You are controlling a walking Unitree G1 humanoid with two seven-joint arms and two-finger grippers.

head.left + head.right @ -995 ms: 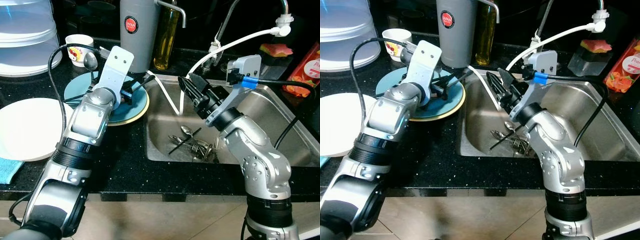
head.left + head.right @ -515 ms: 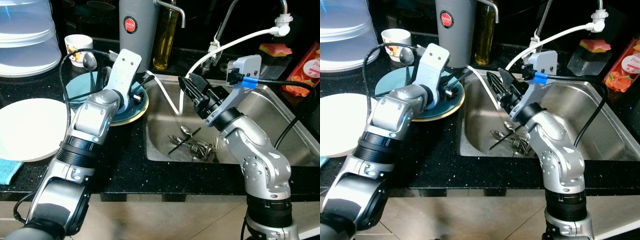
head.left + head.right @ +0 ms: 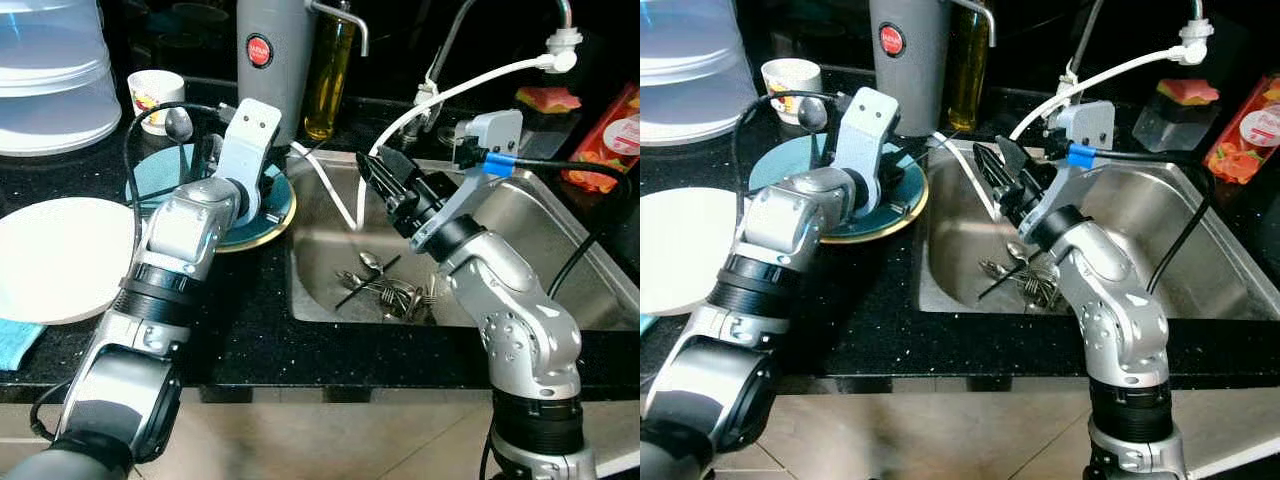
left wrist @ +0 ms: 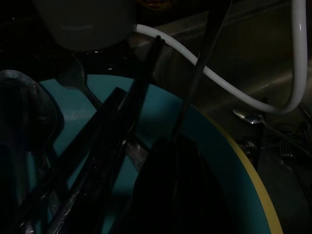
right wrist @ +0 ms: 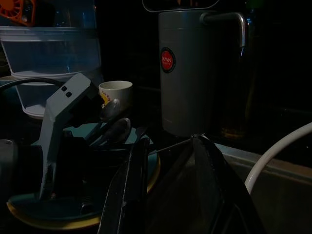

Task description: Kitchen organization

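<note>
Looking down at the counter, we are seeing our left gripper (image 3: pixel 262 190) hanging low over the teal plate (image 3: pixel 277 212) beside the sink (image 3: pixel 560 250); we cannot tell from these frames how far its fingers are spread, nor whether they are holding any of the dark utensils (image 4: pixel 105 146) piled on that plate. Our right gripper (image 3: pixel 385 180) is hovering above the far-left corner of the sink; its black fingers (image 3: pixel 372 172) are appearing close together, with nothing between them that we can make out. Loose cutlery (image 3: pixel 385 290) is lying on the sink floor, below and toward us from that gripper, its handles running roughly across the basin; we are judging the right arm nearer, needing to dip down and back.
</note>
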